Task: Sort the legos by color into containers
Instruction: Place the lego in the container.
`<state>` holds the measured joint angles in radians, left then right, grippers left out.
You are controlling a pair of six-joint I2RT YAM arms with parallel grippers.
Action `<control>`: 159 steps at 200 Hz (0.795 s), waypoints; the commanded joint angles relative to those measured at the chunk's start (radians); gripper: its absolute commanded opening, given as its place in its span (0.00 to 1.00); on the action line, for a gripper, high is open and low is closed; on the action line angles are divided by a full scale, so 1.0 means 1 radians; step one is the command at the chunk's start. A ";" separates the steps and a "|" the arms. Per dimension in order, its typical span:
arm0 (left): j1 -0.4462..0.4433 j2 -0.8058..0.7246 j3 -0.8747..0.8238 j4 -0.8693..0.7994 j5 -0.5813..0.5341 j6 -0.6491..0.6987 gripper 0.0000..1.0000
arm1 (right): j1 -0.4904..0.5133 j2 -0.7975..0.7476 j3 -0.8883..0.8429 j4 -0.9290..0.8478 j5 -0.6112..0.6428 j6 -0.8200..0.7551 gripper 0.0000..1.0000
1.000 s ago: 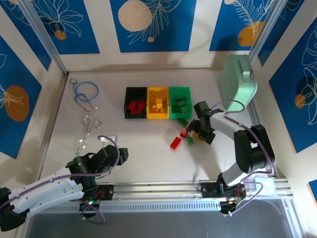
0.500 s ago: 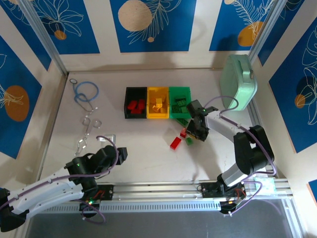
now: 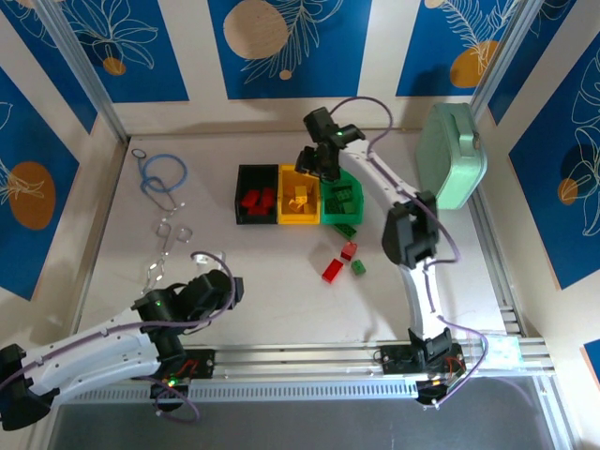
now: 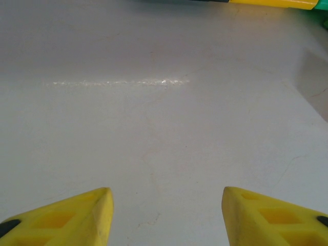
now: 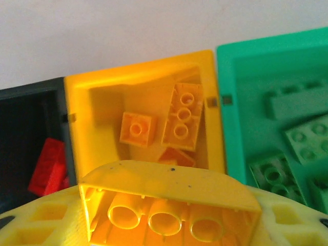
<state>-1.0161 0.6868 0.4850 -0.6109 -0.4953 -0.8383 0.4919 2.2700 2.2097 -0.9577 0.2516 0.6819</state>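
**Entry: brick sorting, drop-off stage**

1. Right pincer. Upper centre of the overhead view, arm stretched far out. It is clamped on a yellow brick, which sits hollow side toward the wrist camera along the bottom edge of that frame, directly above the yellow bin.
2. Yellow bin. The middle of three bins set in a row. It contains several yellow-orange bricks.
3. Black bin. On the left of the row, with red bricks inside.
4. Green bin. On the right of the row, with green bricks inside.
5. Loose bricks. These lie on the table below the bins, centre right of the overhead view:
   - one red brick
   - a second red brick
   - a small green brick
   - a dark green brick, just beside the front wall of the green bin
6. Left pincer. Lower left of the overhead view, well apart from the bins. Its fingertips are spread, with nothing between them but bare table.
7. Step in hand (judged). The yellow brick is being delivered to its matching bin and has not yet been released.
8. Next move (judged):
   - Spread the right jaws so the brick falls inside the yellow walls. It should be kept off the partition shared with the green bin.
   - Lift clear and return for the four loose bricks: red to the black bin, green to the green bin.
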 commanded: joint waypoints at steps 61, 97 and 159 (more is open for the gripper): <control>-0.013 0.121 0.073 0.072 0.096 0.097 0.60 | 0.056 0.218 0.376 -0.235 0.093 -0.153 0.87; -0.044 0.351 0.185 0.178 0.156 0.172 0.64 | 0.078 0.073 0.249 -0.238 0.145 -0.166 0.93; -0.097 0.829 0.471 0.344 0.378 0.317 0.67 | -0.035 -0.553 -0.542 0.011 0.122 -0.045 0.93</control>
<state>-1.0969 1.3769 0.8677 -0.3416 -0.2516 -0.6025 0.5404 1.9491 1.8938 -1.0542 0.3885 0.5743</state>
